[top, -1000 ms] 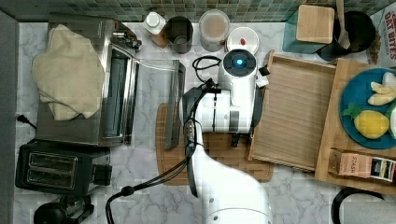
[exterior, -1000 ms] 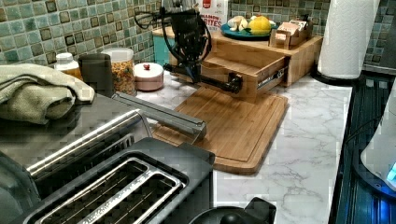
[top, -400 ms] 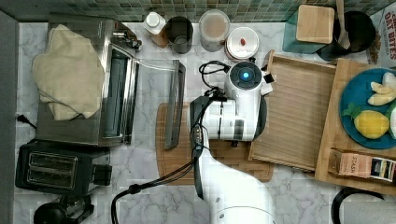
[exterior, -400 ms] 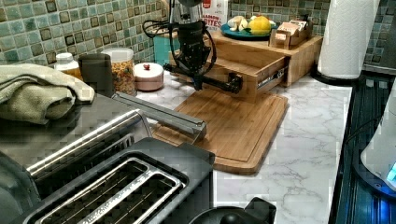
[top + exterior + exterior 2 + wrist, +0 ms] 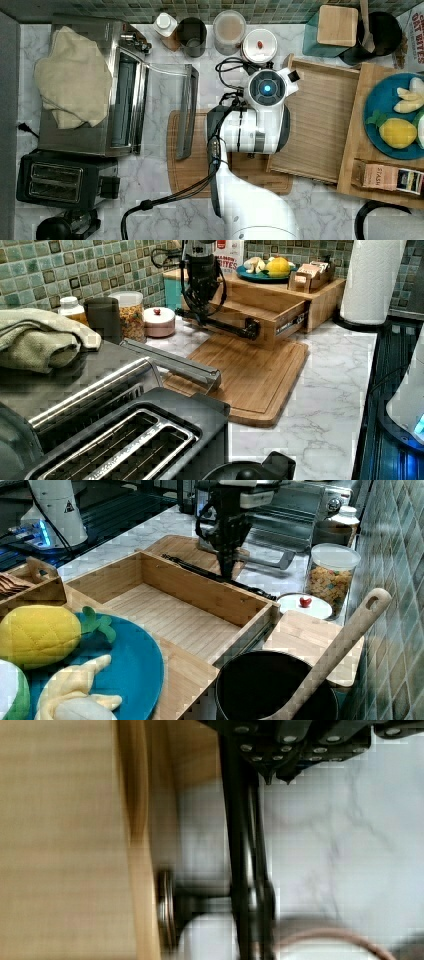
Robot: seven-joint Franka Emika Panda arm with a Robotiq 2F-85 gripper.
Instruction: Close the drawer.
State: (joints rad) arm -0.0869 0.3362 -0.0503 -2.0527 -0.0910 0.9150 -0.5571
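Left view puts the gripper (image 5: 202,315) low at the far end of the drawer's black handle bar (image 5: 225,326), outside the front panel — a sensible stance for pushing, since the drawer (image 5: 260,315) stands pulled well out from its wooden cabinet (image 5: 320,295), over the cutting board (image 5: 250,372) on the tabletop (image 5: 330,390). From the wrist view the bar (image 5: 242,845) runs just beyond the gripper (whether the fingers pinch it, I cannot tell). Closing is not yet under way, I judge — the tray floor (image 5: 170,615) behind the gripper lies fully exposed.

Marble counter (image 5: 320,210): carries cutting board (image 5: 192,175), toaster oven (image 5: 100,90), black toaster (image 5: 55,182), jars (image 5: 229,31), paper-towel roll (image 5: 372,280).
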